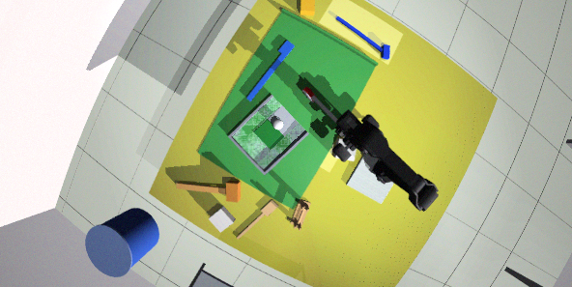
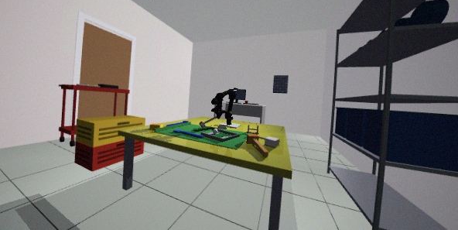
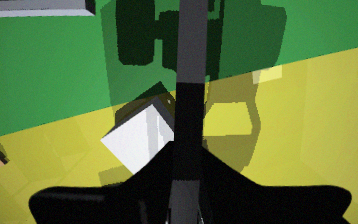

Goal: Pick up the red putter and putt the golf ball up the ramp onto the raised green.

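My gripper (image 1: pixel 339 121) (image 3: pixel 182 146) is shut on the grey shaft of the red putter (image 1: pixel 319 103) (image 3: pixel 191 50). The putter's red head (image 1: pixel 307 93) hangs over the green mat (image 1: pixel 333 61) (image 3: pixel 41 75), to the right of the framed ramp-and-green block (image 1: pixel 242 139). The white golf ball (image 1: pixel 276 122) lies on that block, at the edge between the light grey ramp (image 1: pixel 288 120) and the dark raised green (image 1: pixel 265 136); I cannot tell which of the two it touches. In the exterior view the arm (image 2: pixel 224 104) is small and far off.
A white cube (image 3: pixel 141 137) lies on the yellow table by the mat's edge, close under my gripper. On the table are also a blue putter (image 1: pixel 361 34), a blue bar (image 1: pixel 271 70), an orange block (image 1: pixel 306 4), two wooden mallets (image 1: pixel 208 187) (image 1: pixel 255 218) and a small rack (image 1: pixel 300 213).
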